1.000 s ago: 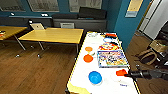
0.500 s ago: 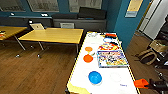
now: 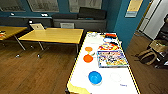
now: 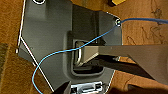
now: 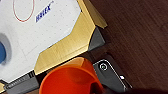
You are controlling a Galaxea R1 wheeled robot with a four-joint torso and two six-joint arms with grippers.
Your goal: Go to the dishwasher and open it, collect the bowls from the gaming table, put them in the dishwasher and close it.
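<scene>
The gaming table [image 3: 80, 75], white-topped with a yellow edge, runs away from me at centre right. On it sit a blue bowl [image 3: 95, 77] nearest me, a red-orange bowl [image 3: 88, 58] and an orange bowl [image 3: 88, 49] beyond, beside a many-coloured game board [image 3: 111, 58]. In the right wrist view another orange bowl [image 5: 70, 77] hangs close to the camera, off the table's yellow corner [image 5: 67, 47] and above the dark floor, carried by my right gripper. The blue bowl's rim [image 5: 2, 52] shows at that picture's edge. The dishwasher is out of view.
A wooden table [image 3: 52, 35] stands to the left with brown floor between it and the gaming table. Bags [image 3: 148, 56] lie on the floor at right beside a blue wall [image 3: 120, 22]. The left wrist view looks onto my own grey base and a blue cable [image 4: 75, 47].
My right arm with the orange bowl, seen at the head view's lower right earlier, has sunk down and out of that picture. The bowls on the table have not moved.
</scene>
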